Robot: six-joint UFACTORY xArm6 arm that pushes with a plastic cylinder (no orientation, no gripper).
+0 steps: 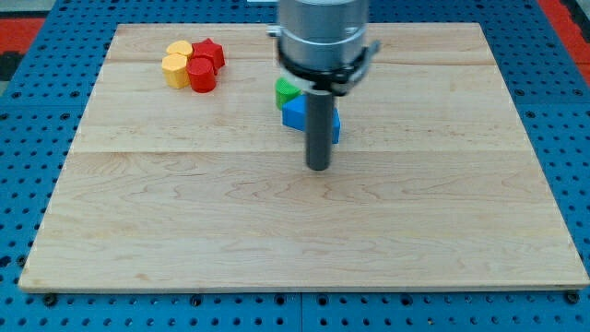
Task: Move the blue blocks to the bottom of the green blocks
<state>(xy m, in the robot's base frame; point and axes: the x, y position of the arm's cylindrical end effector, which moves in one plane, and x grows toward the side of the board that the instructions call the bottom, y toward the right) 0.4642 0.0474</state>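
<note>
A green block [287,90] lies at the board's upper middle, partly hidden behind the rod. Blue blocks [296,113] sit just below it, touching it, with a blue edge also showing on the rod's right side [336,127]. Their shapes and number are hidden by the rod. My tip [318,167] rests on the board just below the blue blocks, a little to the right of the green block.
Two yellow blocks [175,65] and two red blocks [205,65] cluster together at the upper left. The wooden board [184,212] lies on a blue pegboard table [28,138]. The arm's grey body [323,37] hangs over the board's top middle.
</note>
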